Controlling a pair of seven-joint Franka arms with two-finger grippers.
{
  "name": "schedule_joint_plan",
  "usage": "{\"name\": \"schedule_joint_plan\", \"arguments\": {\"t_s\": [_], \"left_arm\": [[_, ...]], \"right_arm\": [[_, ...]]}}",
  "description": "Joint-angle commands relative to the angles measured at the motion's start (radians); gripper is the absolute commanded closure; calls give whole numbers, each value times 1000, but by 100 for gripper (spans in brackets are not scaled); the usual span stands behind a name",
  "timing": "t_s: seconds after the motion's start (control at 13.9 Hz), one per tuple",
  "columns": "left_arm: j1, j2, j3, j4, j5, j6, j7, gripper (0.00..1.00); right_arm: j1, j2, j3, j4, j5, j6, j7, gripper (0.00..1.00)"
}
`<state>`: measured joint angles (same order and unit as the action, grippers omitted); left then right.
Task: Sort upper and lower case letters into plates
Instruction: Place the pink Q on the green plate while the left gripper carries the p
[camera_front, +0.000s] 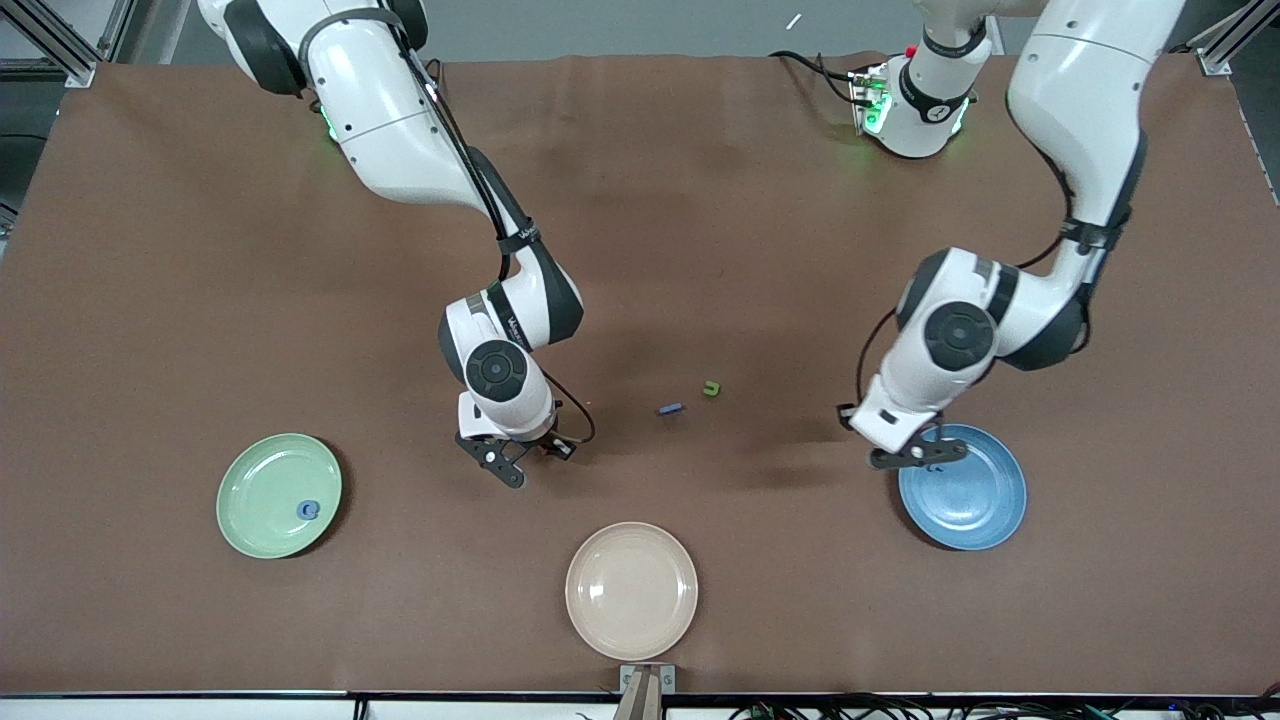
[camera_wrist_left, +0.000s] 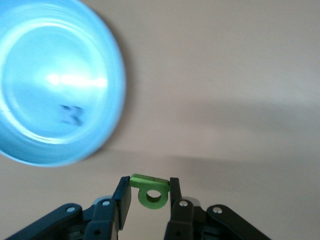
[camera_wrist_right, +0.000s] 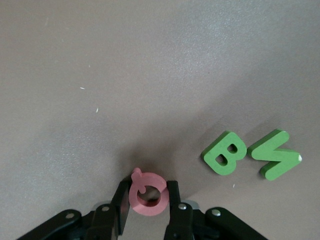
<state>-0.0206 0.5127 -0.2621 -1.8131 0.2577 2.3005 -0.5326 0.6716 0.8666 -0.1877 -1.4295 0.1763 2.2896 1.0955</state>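
On green plate (camera_front: 262, 470): blue G (camera_front: 308, 510) | left tool (camera_wrist_left: 146, 192) pinches green p (camera_wrist_left: 149, 194) | right tool (camera_wrist_right: 145, 197) closing around red Q (camera_wrist_right: 146, 192)

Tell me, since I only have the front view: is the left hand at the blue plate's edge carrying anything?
Observer: Yes. The left wrist view shows the left hand shut on a green p, with the blue plate just beside it.
Operator: And the right hand?
Observer: The right hand is closing on a red Q down at the table.
Operator: Any letters near it?
Observer: A green B and a green N lie side by side close by.
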Motion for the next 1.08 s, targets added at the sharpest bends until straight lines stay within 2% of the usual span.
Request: {"name": "schedule_joint_plan", "arguments": {"t_s": [0.0, 0.22, 0.36, 0.72, 1.01], "left_arm": [[79, -13, -11, -11, 18, -10, 61, 100], [152, -3, -11, -12, 20, -3, 134, 100], [165, -2, -6, -18, 28, -1, 154, 100], [237, -14, -11, -25, 31, -1, 203, 100], [249, -28, -11, -40, 31, -1, 207, 100]], "right_arm": [[8, -17, -9, -14, 15, 1, 1, 97], [-36, -41, -24, 41, -1, -89, -75, 98], [-105, -53, -41, 76, 11, -172, -231, 98], [-324, -112, -42, 75, 9, -284, -680, 98], [-464, -110, -42, 66, 2, -288, -1003, 97]]}}
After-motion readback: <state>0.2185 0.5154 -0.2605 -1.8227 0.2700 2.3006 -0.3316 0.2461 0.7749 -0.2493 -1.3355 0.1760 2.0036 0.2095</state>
